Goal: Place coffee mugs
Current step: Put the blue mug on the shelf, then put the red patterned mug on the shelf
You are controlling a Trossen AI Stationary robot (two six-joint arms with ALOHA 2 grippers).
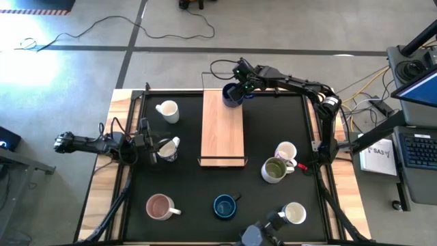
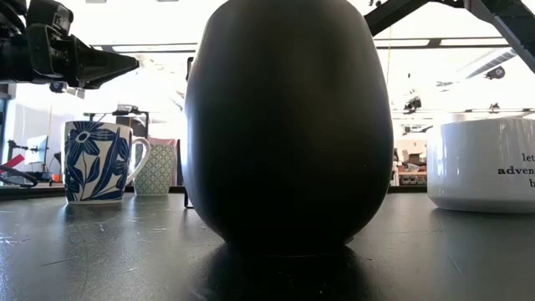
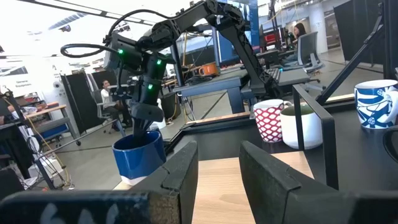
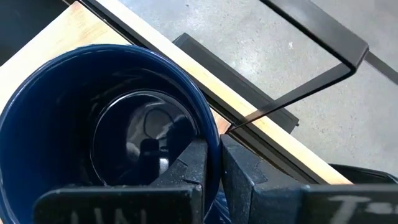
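High view had the right gripper (image 1: 234, 91) pinched on the rim of a glossy dark blue ceramic mug (image 1: 231, 96) at the far end of the light wooden tray (image 1: 223, 133), while the left gripper (image 1: 151, 145) sat open beside a blue-patterned white mug (image 1: 168, 149).

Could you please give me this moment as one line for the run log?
right gripper: shut on blue mug rim, at far end of wooden tray | left gripper: open, beside patterned mug

Two dark jointed robot arms, the right arm (image 1: 300, 85) lit by green lights and looped with black cable.
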